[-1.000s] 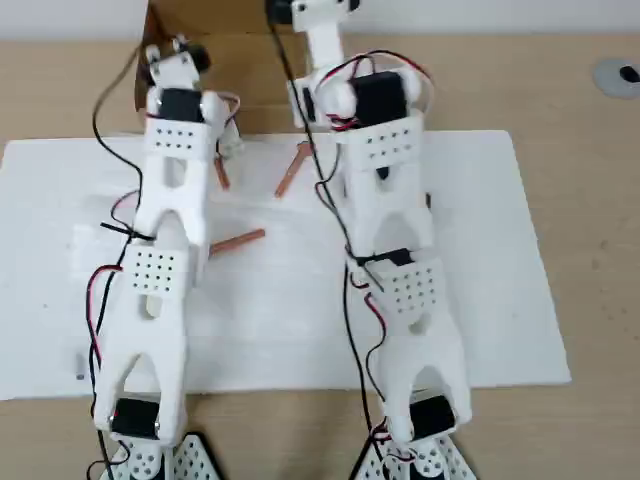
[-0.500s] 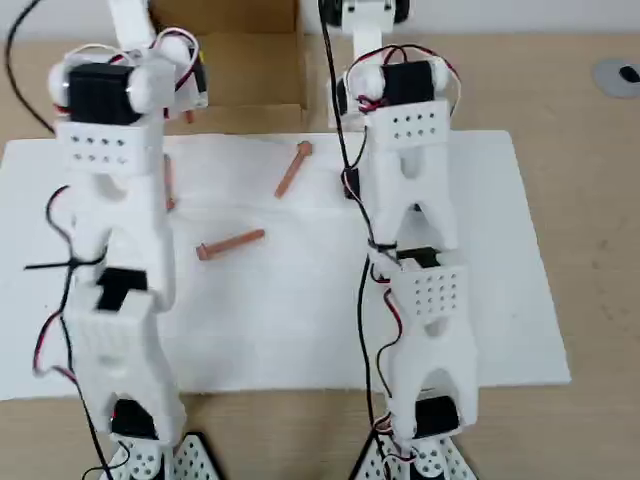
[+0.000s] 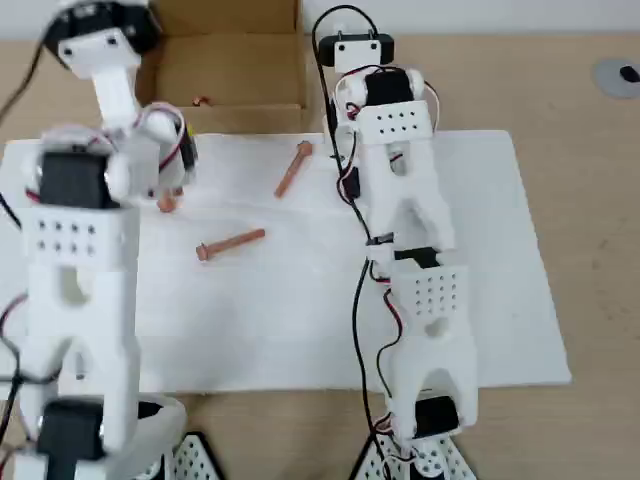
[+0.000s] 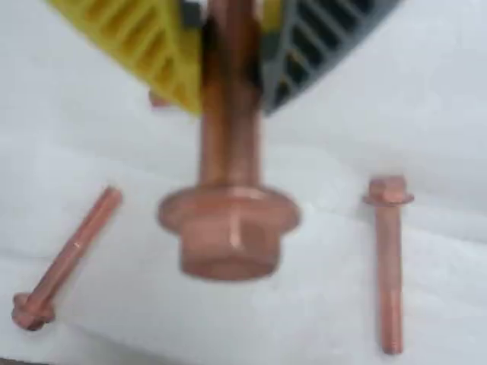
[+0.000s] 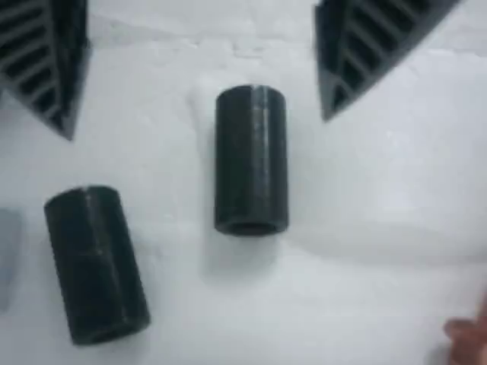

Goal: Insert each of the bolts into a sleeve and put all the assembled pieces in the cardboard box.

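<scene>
- Your left fingers [image 4: 144, 38] are clamped on a bolt [image 4: 228, 190] by its shank. The head sticks out past the tips toward the sheet [image 3: 300, 330], over the sheet's left part. How much shank is free behind the grip is hidden.
- A loose bolt [image 3: 232, 243] lies flat mid-sheet, and a second loose bolt [image 3: 292, 168] lies nearer the box [image 3: 240, 70]. Both are between the two arms.
- Your right fingers [image 5: 373, 46] are spread wide and hold nothing.
- A sleeve [image 5: 251, 160] lies on its side on the line between them, with one end between the tips and the rest beyond. Its long axis runs along the fingers, so closing should pinch its round flanks.
- A second sleeve [image 5: 95, 266] lies just beside it, slightly skewed and outside the gap.
- The right arm is the nearer one to both sleeves. The join will likely turn on bringing shank and bore onto one axis.
</scene>
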### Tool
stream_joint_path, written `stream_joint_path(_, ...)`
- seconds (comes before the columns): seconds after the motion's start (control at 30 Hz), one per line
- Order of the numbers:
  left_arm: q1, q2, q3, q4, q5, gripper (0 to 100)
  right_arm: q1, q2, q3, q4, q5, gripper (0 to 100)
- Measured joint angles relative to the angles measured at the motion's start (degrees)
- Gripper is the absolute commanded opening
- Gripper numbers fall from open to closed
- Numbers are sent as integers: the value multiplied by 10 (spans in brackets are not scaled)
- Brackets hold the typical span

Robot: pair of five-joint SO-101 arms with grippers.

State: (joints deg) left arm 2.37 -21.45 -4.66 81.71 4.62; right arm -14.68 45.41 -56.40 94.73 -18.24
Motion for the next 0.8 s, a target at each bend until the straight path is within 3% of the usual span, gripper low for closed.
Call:
stream_joint_path(0.17,0,-165,200,-105,0,5,-1,20,0,-1,0,246)
stream_joint_path(0.37,0,-322,353,-196,0,3,-25,21,0,-1,0,246)
stream_joint_path(0.8,0,-387,413,-213,0,3,-30,85,0,-1,0,246)
